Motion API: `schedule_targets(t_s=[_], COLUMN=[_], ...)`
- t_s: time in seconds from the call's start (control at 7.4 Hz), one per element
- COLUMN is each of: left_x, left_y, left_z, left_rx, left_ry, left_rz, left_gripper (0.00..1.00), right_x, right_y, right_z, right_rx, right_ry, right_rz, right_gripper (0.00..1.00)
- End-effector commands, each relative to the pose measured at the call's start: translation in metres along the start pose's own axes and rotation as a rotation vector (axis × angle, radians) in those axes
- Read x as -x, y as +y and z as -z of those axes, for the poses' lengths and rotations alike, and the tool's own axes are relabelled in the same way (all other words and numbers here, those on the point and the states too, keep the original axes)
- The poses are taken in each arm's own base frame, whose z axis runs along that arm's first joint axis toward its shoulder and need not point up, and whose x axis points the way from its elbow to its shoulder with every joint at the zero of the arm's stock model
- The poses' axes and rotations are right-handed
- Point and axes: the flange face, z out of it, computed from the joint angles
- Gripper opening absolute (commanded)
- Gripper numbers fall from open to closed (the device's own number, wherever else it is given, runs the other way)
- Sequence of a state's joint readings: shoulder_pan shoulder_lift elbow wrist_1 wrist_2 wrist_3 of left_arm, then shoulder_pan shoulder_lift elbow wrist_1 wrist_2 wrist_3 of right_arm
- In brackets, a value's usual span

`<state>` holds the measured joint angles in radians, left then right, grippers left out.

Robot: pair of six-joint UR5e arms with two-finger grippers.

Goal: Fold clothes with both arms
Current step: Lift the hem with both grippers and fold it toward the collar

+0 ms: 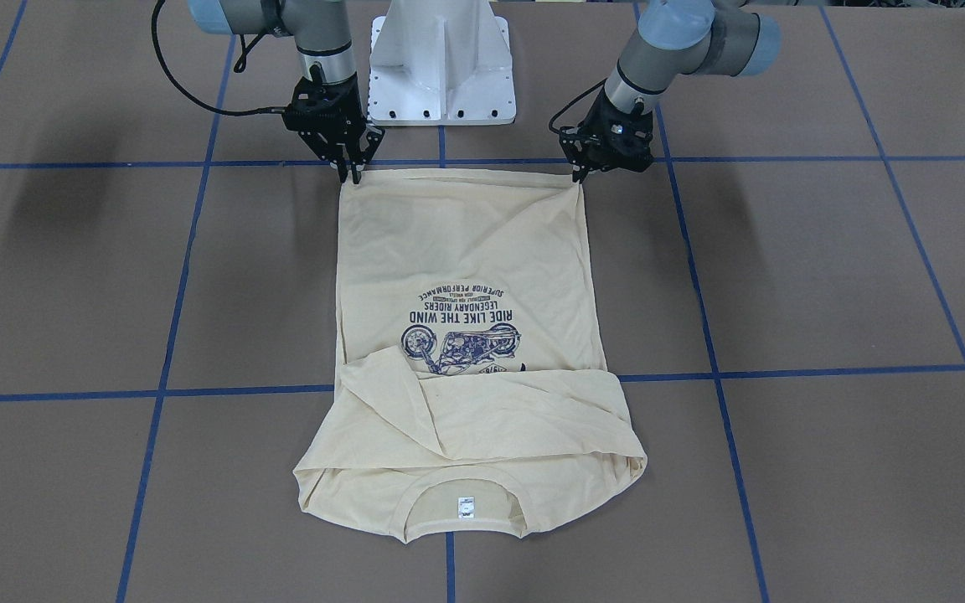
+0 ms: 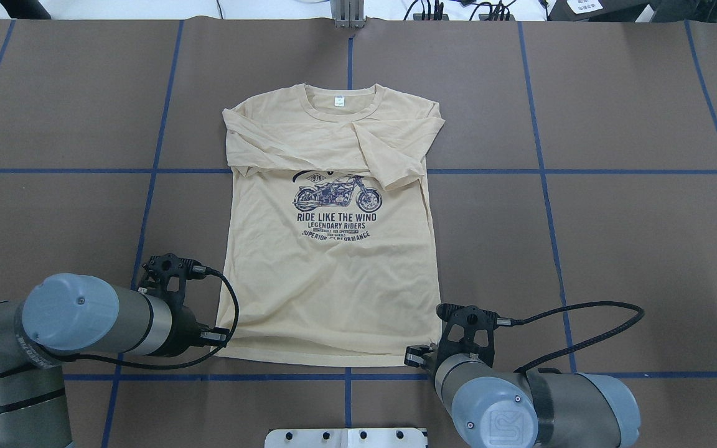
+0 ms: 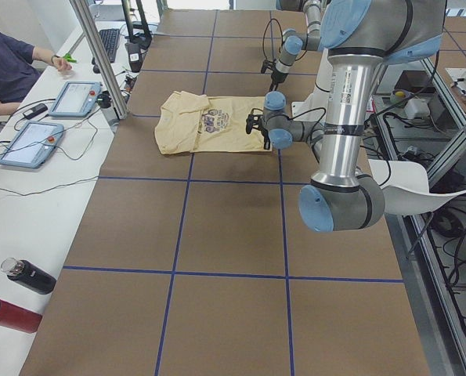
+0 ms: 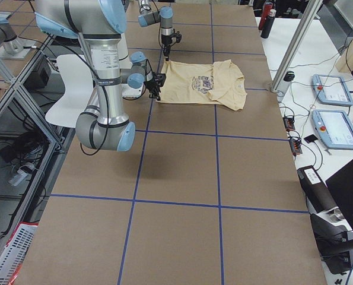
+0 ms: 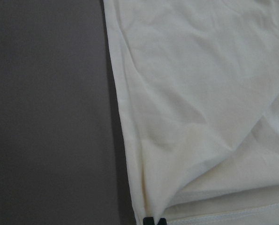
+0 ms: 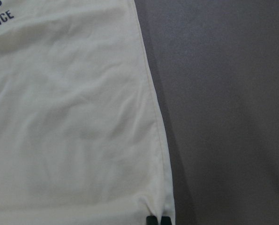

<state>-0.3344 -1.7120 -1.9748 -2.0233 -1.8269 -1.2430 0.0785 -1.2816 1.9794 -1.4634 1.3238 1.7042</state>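
Observation:
The cream-yellow T-shirt (image 1: 466,243) lies flat, print side up, on the brown table, with both sleeves folded across the chest and the collar and white label (image 1: 466,506) on the far side from me. It also shows in the overhead view (image 2: 327,280). My left gripper (image 1: 580,176) is shut on one near hem corner; the left wrist view shows its tips (image 5: 154,221) pinching the hem. My right gripper (image 1: 353,174) is shut on the other near hem corner, as the right wrist view shows (image 6: 158,220). Both corners are low, at the table.
The white pedestal base (image 1: 441,71) stands just behind the hem, between my arms. Blue tape lines (image 1: 198,391) divide the brown table. A side bench holds tablets (image 3: 76,98) and bottles (image 3: 29,276), and a seated person (image 3: 5,66) is at it.

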Motion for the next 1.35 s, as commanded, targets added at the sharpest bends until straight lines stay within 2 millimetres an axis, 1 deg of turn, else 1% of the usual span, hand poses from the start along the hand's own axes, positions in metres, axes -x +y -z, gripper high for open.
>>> schedule_targets(t_s=[0.0,0.14,0.27,0.41,0.54,0.68,0.81,0.95,1.08,1.22], left_x=[-0.005,-0.015,-0.029,-0.042,-0.052,-0.059,-0.068,-0.074,-0.075,-0.075], left_y=[0.001,0.003,0.011,0.018,0.026,0.034,0.047,0.061,0.068,0.067], left_z=[0.008,0.027,0.054,0.088,0.116,0.142,0.179,0.218,0.236,0.230], left_rx=[-0.003,-0.004,0.044,0.102,0.125,0.155,0.200,0.244,0.265,0.266], left_ry=[0.014,0.029,0.044,0.085,0.123,0.158,0.205,0.234,0.234,0.221], left_rz=[-0.004,-0.008,-0.010,-0.012,-0.022,-0.032,-0.046,-0.055,-0.054,-0.047], left_gripper=[0.00,0.00,0.00,0.00,0.00,0.00,0.00,0.00,0.00,0.00], right_x=[0.002,0.004,-0.001,-0.004,-0.011,-0.024,-0.037,-0.044,-0.043,-0.043], right_y=[-0.009,-0.020,-0.045,-0.071,-0.085,-0.085,-0.076,-0.059,-0.054,-0.055], right_z=[0.007,0.031,0.055,0.085,0.125,0.169,0.205,0.228,0.234,0.228], right_rx=[-0.007,0.003,0.034,0.120,0.206,0.282,0.340,0.383,0.397,0.382], right_ry=[-0.014,-0.055,-0.078,-0.096,-0.120,-0.142,-0.156,-0.170,-0.179,-0.170], right_rz=[-0.007,-0.021,-0.049,-0.089,-0.103,-0.081,-0.061,-0.027,-0.019,-0.021], right_gripper=[0.00,0.00,0.00,0.00,0.00,0.00,0.00,0.00,0.00,0.00])
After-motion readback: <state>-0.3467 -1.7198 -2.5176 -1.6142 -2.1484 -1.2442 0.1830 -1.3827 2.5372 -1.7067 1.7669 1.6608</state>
